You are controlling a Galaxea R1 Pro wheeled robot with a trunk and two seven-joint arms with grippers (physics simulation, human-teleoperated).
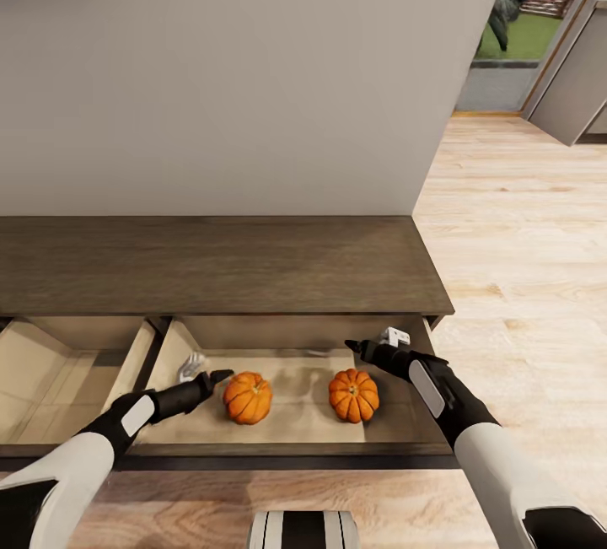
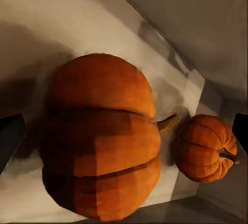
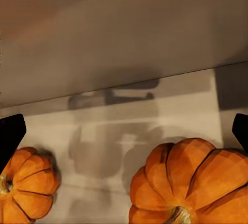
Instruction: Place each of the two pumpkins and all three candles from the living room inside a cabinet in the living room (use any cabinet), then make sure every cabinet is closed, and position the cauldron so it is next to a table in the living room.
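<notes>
While both black-sleeved arms reach down into the pulled-out drawer (image 1: 396, 427) of the long dark-brown wooden cabinet (image 1: 219, 266), two small orange ribbed pumpkins lie on its pale light-wood floor, apart from each other and held by neither arm. Nearest the robot, the left gripper (image 1: 201, 372) hangs just beside the left pumpkin (image 1: 248, 397); in the left wrist view its two dark fingertips (image 2: 10, 136) stand far apart at the picture's edges, with that pumpkin (image 2: 101, 136) between them but not touching either, so the gripper is wide open and empty. The right gripper (image 1: 375, 348) sits a little above and behind the right pumpkin (image 1: 354, 395), and the right wrist view likewise shows its fingertips (image 3: 10, 133) spread wide, nothing between them, with that pumpkin (image 3: 188, 182) below and the other (image 3: 28, 190) off to one side. A second open drawer (image 1: 51, 372) adjoins on the left. Beyond the cabinet's top rises a plain grey wall (image 1: 253, 68), and to the right light wooden floor (image 1: 523, 220) runs toward a glass door (image 1: 523, 34).
</notes>
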